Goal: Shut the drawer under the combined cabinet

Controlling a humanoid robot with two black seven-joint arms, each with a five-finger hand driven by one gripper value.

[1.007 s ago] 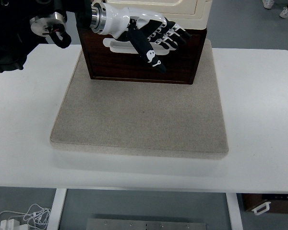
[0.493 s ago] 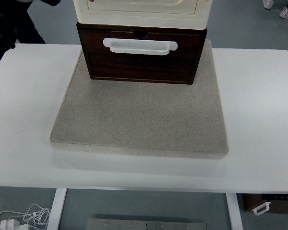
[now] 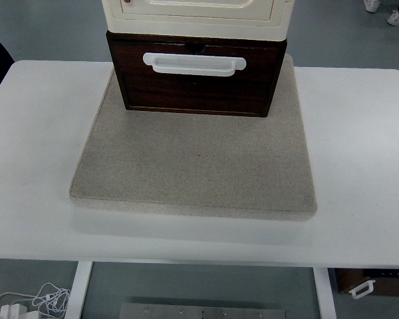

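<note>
At the far edge of the grey mat (image 3: 193,166), the dark drawer (image 3: 196,83) sat about flush under the cream cabinet (image 3: 196,13). Neither hand showed, so their fingers' state was unknowable; any leftover gap could go unnoticed.

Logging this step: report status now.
Both hands out of view. Drawer front sits under the cream cabinet, handle free. Nothing on the mat.

Single steep overhead view of table (image 3: 359,166)
</note>
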